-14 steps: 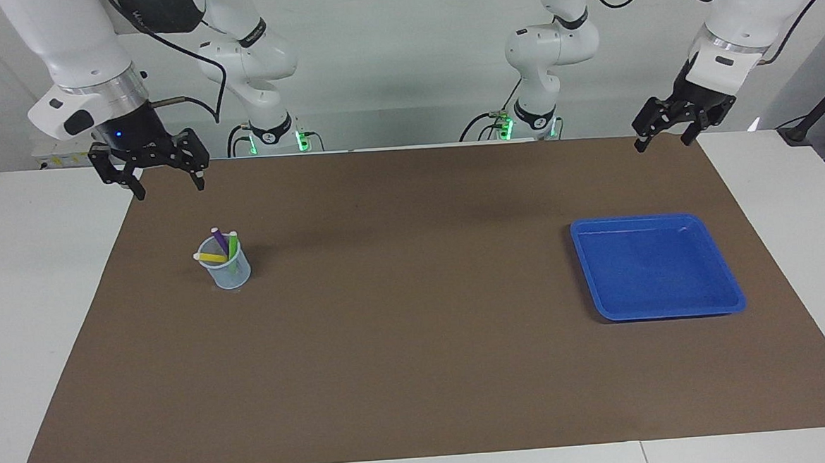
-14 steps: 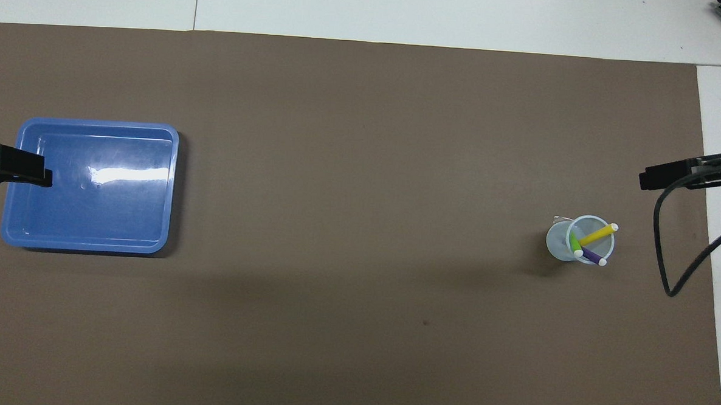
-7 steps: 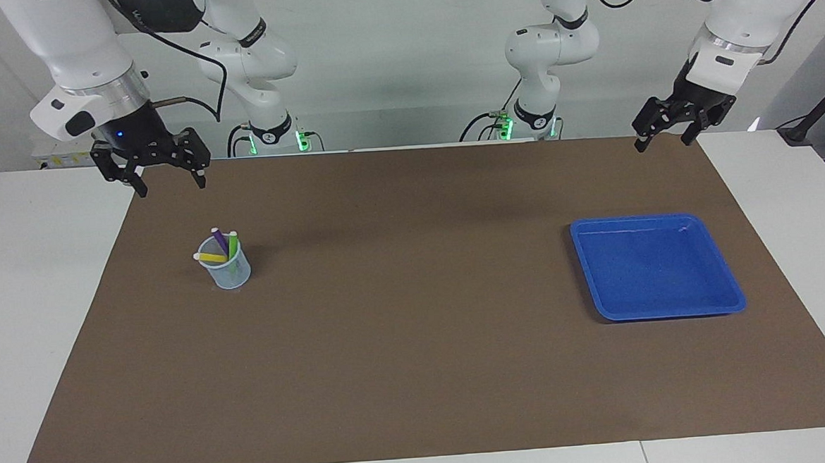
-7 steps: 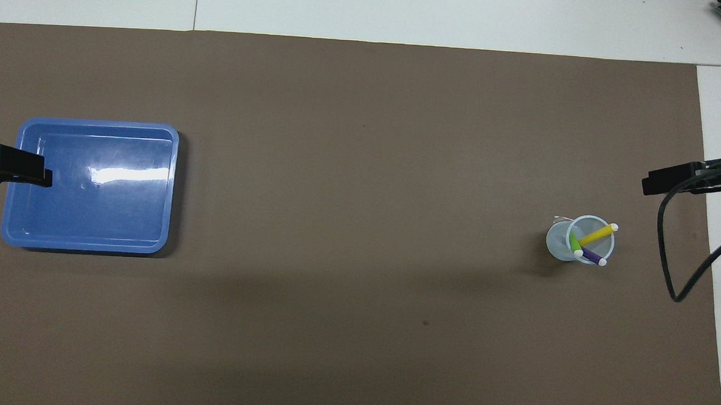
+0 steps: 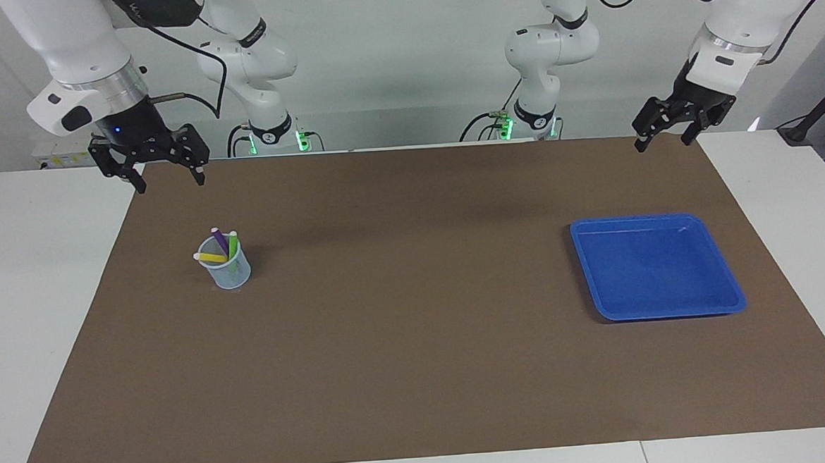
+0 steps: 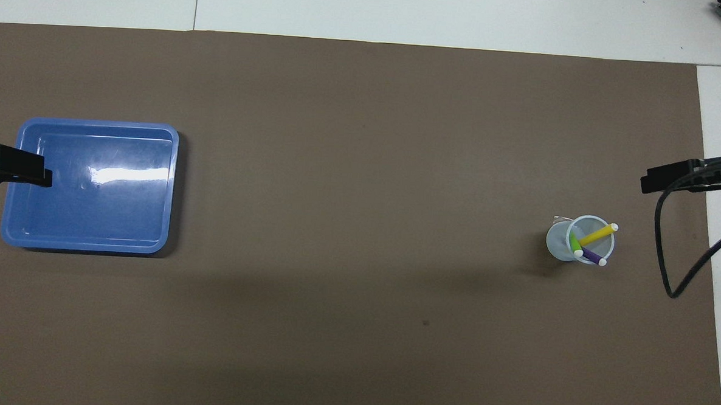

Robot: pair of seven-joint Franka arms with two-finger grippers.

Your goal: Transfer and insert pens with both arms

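Three pens stand together in a small translucent cup [image 5: 226,268] [image 6: 583,239] toward the right arm's end of the table: a yellow pen [image 5: 211,257] [image 6: 597,235], a purple pen [image 5: 221,240] [image 6: 590,256] and a green pen [image 5: 232,245] [image 6: 574,242], pale cap ends up. My right gripper [image 5: 170,185] hangs open and empty over the middle of the mat's side edge at the right arm's end, well apart from the cup. Over the tray's outer edge, my left gripper [image 5: 664,143] is open and empty too. Each gripper shows only one dark finger in the overhead view.
A blue tray [image 5: 658,268] [image 6: 92,215] with nothing in it lies toward the left arm's end. A brown mat [image 5: 418,344] covers most of the white table. A black cable [image 6: 680,271] loops down from the right arm.
My right gripper and its cable have hardly moved. The left gripper, the cup with the pens and the tray have not moved.
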